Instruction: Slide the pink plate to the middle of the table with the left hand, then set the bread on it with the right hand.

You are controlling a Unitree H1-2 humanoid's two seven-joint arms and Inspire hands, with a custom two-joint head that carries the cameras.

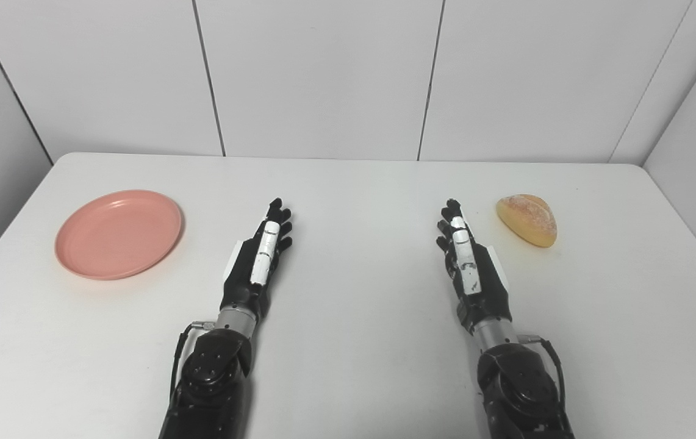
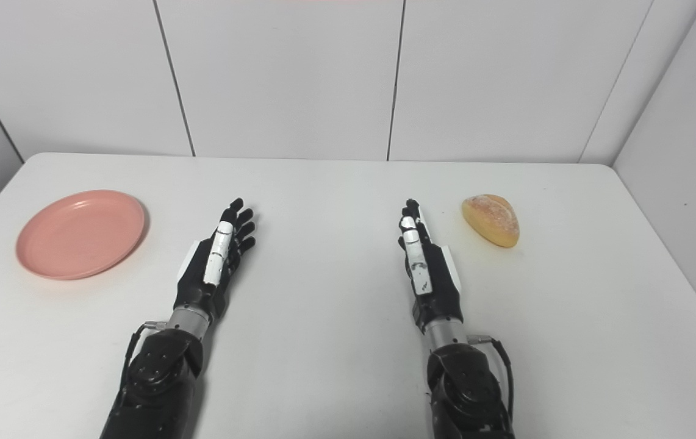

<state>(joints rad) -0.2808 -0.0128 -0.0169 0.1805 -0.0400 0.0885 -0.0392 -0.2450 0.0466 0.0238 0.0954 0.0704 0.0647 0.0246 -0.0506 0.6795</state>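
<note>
Well, nothing done yet, by the look of it. Pink plate [image 1: 119,233] out at about nine o'clock on the white table [image 1: 360,366], near the left edge, nowhere close to the middle. Bread [image 1: 527,219] over at about two o'clock, lying on bare tabletop, untouched. So both steps remaining: the slide first, then the placing.

Left hand [image 1: 259,259] low over the table, fingers stretched forward and a little apart, gripping nothing, well apart from the plate, which lies off at its ten o'clock. Right hand [image 1: 466,259] likewise spread and empty, edge-on, pointing to twelve, with the bread near its fingertips at three o'clock but not touching.

Middle of the table between the two hands bare, so nothing blocking the plate's path toward three o'clock. Nothing else standing on the surface. Plain white wall panels [image 1: 323,73] round the back and sides, well away from the work. Likely the only nuisance: the left hand itself between plate and centre, needing to swing out past the plate's far rim before pushing.
</note>
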